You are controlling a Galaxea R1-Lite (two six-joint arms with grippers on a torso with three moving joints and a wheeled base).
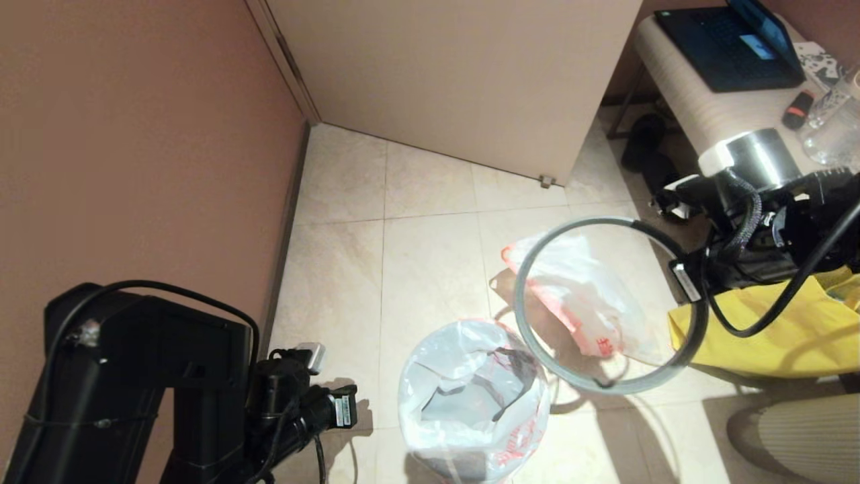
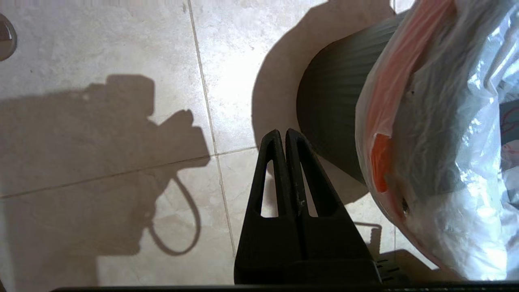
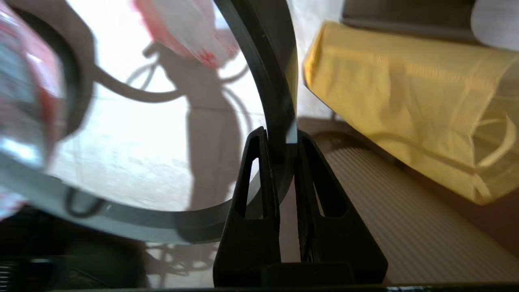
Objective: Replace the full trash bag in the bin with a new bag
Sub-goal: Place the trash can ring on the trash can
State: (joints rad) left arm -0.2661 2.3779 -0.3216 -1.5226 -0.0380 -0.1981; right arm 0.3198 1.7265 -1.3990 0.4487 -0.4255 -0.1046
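The black bin (image 1: 440, 468) stands on the tiled floor at the bottom centre. The full trash bag (image 1: 470, 403) lines it, its mouth open and its rim folded over the bin; its contents are not clear. My right gripper (image 1: 686, 282) is shut on the loose grey hoop (image 1: 631, 384) and holds it in the air, right of the bin. The hoop (image 3: 267, 73) runs between the fingertips of that gripper (image 3: 281, 136). The new bag (image 1: 578, 296) lies flat on the floor behind the hoop. My left gripper (image 2: 282, 132) is shut and empty, low beside the bin's ribbed wall (image 2: 332, 105).
A yellow cloth tote (image 1: 759, 329) sits on the floor under my right arm. A ribbed beige object (image 1: 806, 430) is at the lower right. A desk with a laptop (image 1: 725, 40) stands at the far right, a wall runs along the left, and a cabinet panel (image 1: 457, 67) is behind.
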